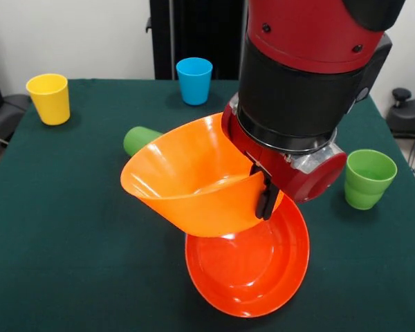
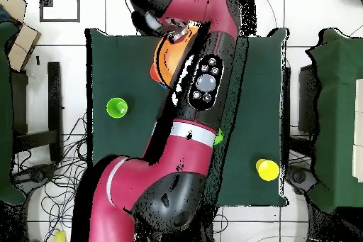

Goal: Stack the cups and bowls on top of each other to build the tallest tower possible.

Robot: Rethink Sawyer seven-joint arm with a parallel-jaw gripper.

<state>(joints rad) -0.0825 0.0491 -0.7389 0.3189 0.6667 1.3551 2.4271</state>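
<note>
Orange plastic fills the front view: the yellow-orange bowl (image 1: 194, 181) hangs tilted above the orange-red bowl (image 1: 252, 266), mouth facing up and to one side. The gripper (image 1: 265, 192) is clamped on its rim, one black finger (image 1: 266, 196) outside the wall. From overhead the arm (image 2: 195, 104) hides nearly all of this (only an orange edge shows). Around stand a yellow cup (image 1: 49, 98), a blue cup (image 1: 194, 80) and a green cup (image 1: 368, 178). Another green cup (image 1: 140, 140) lies on its side behind the bowl, half hidden.

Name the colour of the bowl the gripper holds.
Yellow-orange bowl, clearest in the front view.
</note>
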